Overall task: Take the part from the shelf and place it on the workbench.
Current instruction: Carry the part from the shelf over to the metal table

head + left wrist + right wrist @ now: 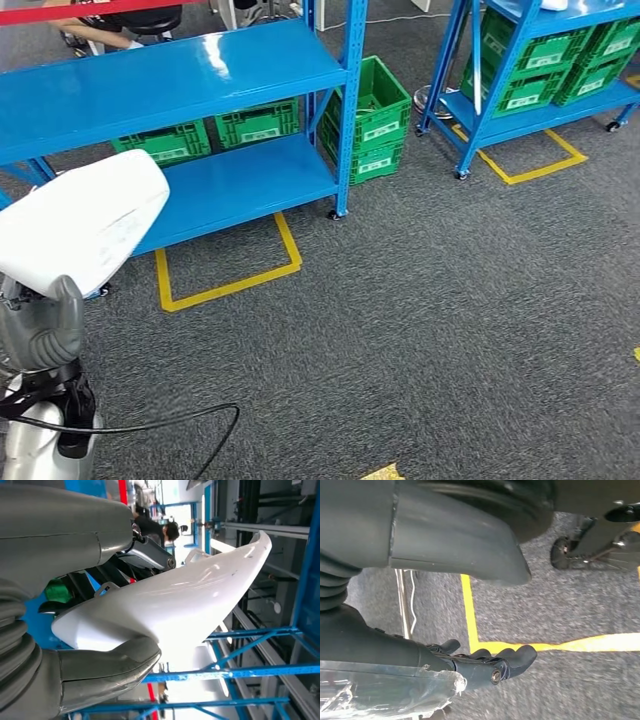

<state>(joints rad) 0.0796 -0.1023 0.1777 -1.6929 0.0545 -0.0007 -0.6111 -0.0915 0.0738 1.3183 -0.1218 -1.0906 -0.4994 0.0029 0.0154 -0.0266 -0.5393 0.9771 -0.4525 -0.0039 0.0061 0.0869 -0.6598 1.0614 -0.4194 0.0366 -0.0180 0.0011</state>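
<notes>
The part (79, 220) is a long white curved shell, seen at the left of the head view in front of the blue shelf (173, 80). My left hand (45, 325) grips its near end from below and holds it off the shelf, above the carpet. In the left wrist view the part (177, 605) lies between the grey thumb (109, 667) and the dark fingers (151, 557) of the left hand (49, 545). My right hand (395, 650) hangs over the carpet, its fingers (508, 660) held apart from the thumb with nothing between them.
Green crates (256, 122) stand under the shelf and a stack of two sits beside its post. A second blue shelf (521, 110) with green crates is at the back right. Yellow tape (226, 285) marks the grey carpet. A black cable (189, 420) loops near my left arm. A person (98, 30) sits behind the shelf.
</notes>
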